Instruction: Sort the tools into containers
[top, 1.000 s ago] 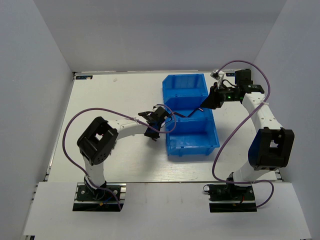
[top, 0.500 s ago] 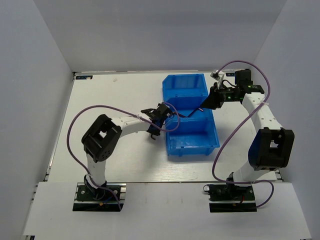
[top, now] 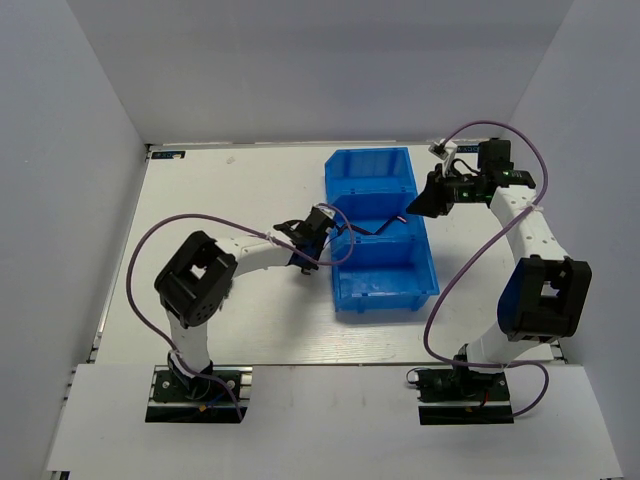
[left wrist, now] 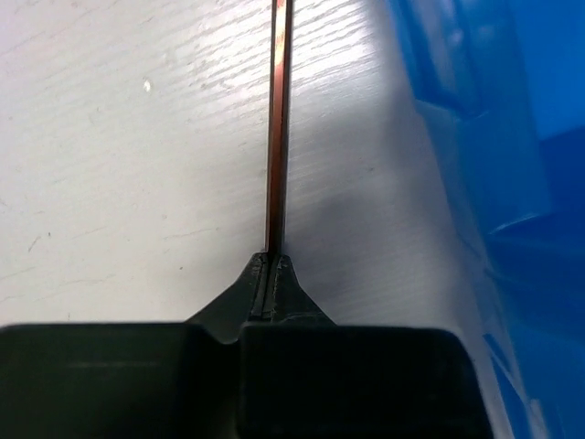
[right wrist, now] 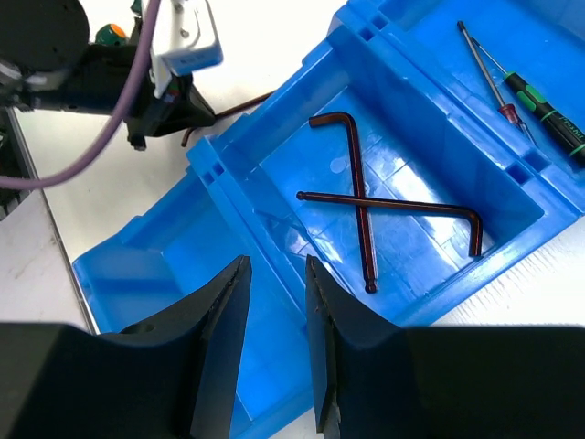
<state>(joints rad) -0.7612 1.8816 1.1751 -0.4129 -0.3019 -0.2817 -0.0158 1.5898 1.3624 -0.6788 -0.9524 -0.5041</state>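
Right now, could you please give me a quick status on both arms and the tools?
Left tool shut on thin dark brown hex key beside bright blue plastic bin. Right tool open, empty, at bin's edge. Nothing seen blocking.

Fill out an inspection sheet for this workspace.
Surface: white table, wood-grain finish.
Job's things: blue bin with three compartments. Two hex keys lie crossed in the middle one, and screwdrivers lie in an end one. A third hex key is over the table beside the bin.
Clutter: nothing seen.
End effectors: left end effector is shut on the third hex key. Right end effector is open and holds nothing, by the bin's right side.
Cables: purple cables loop along both arms.
Surroundings: plain grey walls on three sides.
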